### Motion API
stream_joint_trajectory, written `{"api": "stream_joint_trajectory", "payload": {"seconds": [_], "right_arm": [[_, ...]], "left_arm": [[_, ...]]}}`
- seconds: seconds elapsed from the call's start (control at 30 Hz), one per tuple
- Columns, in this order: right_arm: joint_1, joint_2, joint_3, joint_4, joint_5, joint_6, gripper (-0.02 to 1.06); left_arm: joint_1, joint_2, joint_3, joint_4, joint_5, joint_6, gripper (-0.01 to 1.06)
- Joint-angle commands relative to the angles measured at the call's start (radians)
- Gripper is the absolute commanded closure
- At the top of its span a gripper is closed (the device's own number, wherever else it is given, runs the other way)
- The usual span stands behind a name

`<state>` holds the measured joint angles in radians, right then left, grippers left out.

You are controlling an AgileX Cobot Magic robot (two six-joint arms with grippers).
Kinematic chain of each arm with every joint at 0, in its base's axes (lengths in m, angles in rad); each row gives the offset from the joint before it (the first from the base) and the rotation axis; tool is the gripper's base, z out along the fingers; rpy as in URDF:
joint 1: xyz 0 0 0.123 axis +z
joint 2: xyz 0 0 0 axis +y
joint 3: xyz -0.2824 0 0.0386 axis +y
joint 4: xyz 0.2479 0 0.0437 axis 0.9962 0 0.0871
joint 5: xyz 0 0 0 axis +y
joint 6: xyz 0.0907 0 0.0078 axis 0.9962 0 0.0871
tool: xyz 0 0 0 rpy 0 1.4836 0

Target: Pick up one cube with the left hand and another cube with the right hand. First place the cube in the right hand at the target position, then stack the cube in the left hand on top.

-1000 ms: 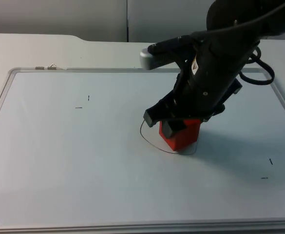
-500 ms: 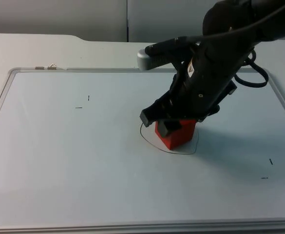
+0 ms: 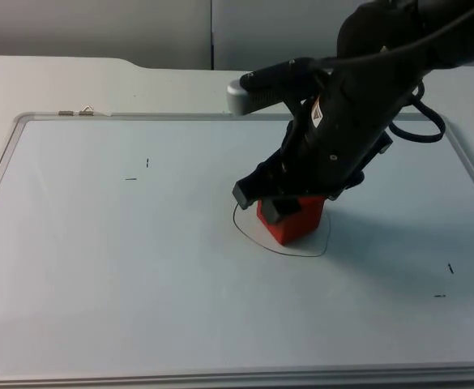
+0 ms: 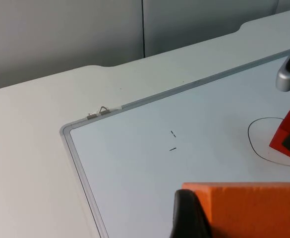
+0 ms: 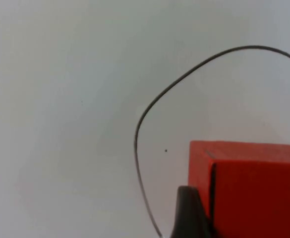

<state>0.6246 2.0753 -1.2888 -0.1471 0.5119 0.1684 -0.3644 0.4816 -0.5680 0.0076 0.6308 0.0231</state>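
Top view: the right gripper (image 3: pixel 275 207) is clamped on a red cube (image 3: pixel 292 219), which sits inside the drawn circle (image 3: pixel 245 229) near the middle of the whiteboard (image 3: pixel 99 267).

Left wrist view: the left gripper (image 4: pixel 189 218) grips an orange cube (image 4: pixel 249 208) above the whiteboard (image 4: pixel 135 168), off toward its left edge; the red cube (image 4: pixel 287 135) lies well apart in the circle (image 4: pixel 256 144).

Right wrist view: the right gripper's fingertip (image 5: pixel 189 213) presses against the red cube (image 5: pixel 254 188), within the circle (image 5: pixel 145 124).

The top view looks down over the whiteboard (image 3: pixel 139 267); both wrist views, nearer, share its drawn circle (image 5: pixel 149 114).
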Motion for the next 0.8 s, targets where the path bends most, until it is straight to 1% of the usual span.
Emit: {"api": "stream_joint_trajectory", "payload": {"seconds": [0.0, 0.77], "right_arm": [[0.003, -0.002, -0.009, -0.010, -0.017, 0.001, 1.05], [0.003, 0.035, -0.006, -0.014, -0.021, 0.001, 1.04]], "left_arm": [[-0.007, -0.007, 0.004, -0.008, -0.011, -0.005, 1.05], [-0.007, -0.007, 0.004, -0.008, -0.010, -0.005, 1.05]]}}
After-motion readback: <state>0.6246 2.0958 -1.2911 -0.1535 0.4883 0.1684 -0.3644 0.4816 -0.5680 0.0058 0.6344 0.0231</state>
